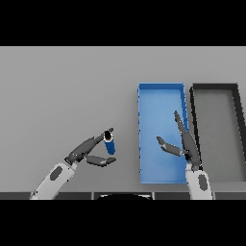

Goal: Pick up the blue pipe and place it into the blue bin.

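The blue pipe (110, 145) is a short tube with a dark ring-shaped end facing up, left of the blue bin (149, 174). My left hand (85, 152) reaches in from the lower left. Its fingers are near the pipe's top end and its thumb lies below the pipe's lower end with a gap, so the pipe is not yet pinched between them. I cannot tell whether the pipe is off the table. My right hand (188, 144) is over the blue bin's right side, open, with straight fingers pointing away and the thumb spread to the left.
A black bin (238, 110) with a grey floor stands directly right of the blue bin. Bare grey table stretches to the left and behind the pipe.
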`<state>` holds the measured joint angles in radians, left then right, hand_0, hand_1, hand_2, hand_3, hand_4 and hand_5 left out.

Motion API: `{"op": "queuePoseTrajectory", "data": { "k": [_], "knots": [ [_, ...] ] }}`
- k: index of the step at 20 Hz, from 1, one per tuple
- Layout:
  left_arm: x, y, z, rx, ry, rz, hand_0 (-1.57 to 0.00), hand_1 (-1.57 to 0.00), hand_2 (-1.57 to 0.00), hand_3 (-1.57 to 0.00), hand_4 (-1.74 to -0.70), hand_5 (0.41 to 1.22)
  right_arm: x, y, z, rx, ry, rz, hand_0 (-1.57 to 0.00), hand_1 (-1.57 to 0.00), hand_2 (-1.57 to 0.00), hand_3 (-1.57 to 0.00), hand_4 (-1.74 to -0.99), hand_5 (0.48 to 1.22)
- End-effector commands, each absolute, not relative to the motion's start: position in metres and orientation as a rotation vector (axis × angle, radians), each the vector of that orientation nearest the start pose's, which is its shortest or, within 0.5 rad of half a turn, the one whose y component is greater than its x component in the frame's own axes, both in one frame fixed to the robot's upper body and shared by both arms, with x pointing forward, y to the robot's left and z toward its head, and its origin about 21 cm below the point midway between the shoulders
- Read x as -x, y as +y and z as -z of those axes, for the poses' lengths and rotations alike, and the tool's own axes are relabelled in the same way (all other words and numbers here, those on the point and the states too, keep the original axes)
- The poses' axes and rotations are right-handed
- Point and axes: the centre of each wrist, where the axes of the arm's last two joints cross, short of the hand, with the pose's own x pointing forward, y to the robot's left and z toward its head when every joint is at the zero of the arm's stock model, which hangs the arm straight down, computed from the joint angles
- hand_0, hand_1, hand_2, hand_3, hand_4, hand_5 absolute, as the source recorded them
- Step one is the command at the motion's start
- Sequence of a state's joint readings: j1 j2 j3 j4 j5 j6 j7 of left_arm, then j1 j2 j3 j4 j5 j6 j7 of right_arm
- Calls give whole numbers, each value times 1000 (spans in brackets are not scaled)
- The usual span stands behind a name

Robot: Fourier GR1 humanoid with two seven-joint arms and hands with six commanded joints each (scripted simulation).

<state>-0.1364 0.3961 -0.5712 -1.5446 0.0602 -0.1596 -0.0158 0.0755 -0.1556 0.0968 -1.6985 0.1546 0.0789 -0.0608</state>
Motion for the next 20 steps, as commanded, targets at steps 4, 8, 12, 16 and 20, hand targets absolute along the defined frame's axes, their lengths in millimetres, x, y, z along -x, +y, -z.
{"op": "queuePoseTrajectory", "data": {
  "k": [4,8,12,16,20],
  "knots": [
    [-248,171,11,288,-1424,836,1,1,1,1,-1120,494,-227,-250,-18,113,-1653,-368,1,1,1,1,-1201,548],
    [-254,162,23,338,-1460,809,1,1,-51,-16,-1117,543,-226,-249,-18,121,-1642,-377,1,1,1,1,-1192,549],
    [-256,147,23,440,-1450,714,-39,-248,-417,-345,-1268,675,-226,-253,-15,121,-1648,-375,1,1,1,1,-1196,560],
    [-252,135,28,476,-1484,668,-833,-976,-1063,-1015,-1505,997,-227,-252,-14,126,-1645,-378,1,1,1,1,-1184,562],
    [-244,132,25,478,-1480,702,-1269,-1327,-1363,-1320,-1586,1129,-227,-250,-12,132,-1644,-384,1,1,1,1,-1176,560]
  ]
}}
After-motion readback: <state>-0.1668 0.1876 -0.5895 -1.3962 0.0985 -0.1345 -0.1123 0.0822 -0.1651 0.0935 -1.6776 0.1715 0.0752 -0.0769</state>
